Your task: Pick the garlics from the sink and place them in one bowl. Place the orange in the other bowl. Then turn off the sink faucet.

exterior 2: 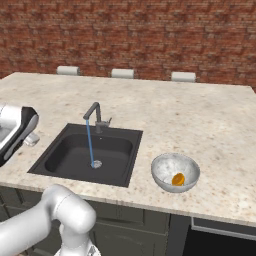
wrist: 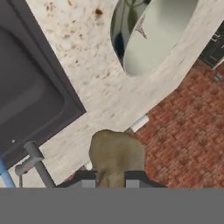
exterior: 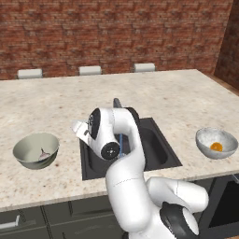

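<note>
Fingers: the two dark fingers pinch the dull brown garlic, which bulges up between them in the hand view.
Gripper: the gripper hangs over the table between the sink and the green-grey bowl, as far as the hand view tells.
Pale garlic: the pinkish-white garlic lies inside the plain green-grey bowl.
Green-grey bowl: stands on the table left of the sink, near the table's front edge.
Orange: the orange sits in the mottled whitish bowl, which stands right of the sink near the front edge.
Faucet: the dark faucet rises at the sink's far rim; a thin blue stream of water falls from its spout to the drain ring.
Writing: no label or lettering can be read on anything.
Backdrop: a red brick wall runs behind the table's far edge.
</note>
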### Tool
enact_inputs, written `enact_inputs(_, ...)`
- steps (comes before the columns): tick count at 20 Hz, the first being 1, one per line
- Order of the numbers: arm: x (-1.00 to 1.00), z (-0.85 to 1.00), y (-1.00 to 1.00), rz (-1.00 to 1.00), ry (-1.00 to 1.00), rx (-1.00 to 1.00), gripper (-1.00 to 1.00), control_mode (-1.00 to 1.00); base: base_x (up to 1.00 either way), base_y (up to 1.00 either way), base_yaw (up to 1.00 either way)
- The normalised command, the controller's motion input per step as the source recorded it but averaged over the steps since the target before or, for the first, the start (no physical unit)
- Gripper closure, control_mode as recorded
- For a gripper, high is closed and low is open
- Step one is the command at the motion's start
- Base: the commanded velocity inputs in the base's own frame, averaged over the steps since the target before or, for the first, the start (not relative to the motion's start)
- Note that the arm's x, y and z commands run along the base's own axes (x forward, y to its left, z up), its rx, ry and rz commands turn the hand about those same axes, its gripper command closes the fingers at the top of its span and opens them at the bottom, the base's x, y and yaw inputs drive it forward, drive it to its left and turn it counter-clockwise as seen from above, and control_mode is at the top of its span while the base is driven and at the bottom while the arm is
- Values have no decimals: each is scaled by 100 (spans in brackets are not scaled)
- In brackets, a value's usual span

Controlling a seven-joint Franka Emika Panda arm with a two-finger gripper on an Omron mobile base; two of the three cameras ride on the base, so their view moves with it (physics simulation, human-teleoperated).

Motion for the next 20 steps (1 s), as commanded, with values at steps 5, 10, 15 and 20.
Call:
enact_inputs(5,-34,100,77,9,6,-35,100,-100,0,0,0)
enact_inputs(10,-27,83,98,7,15,-38,100,-100,0,0,0)
enact_inputs(15,-31,20,98,10,6,-31,100,-100,0,0,0)
enact_inputs(20,-8,0,92,19,12,-25,100,-100,0,0,0)
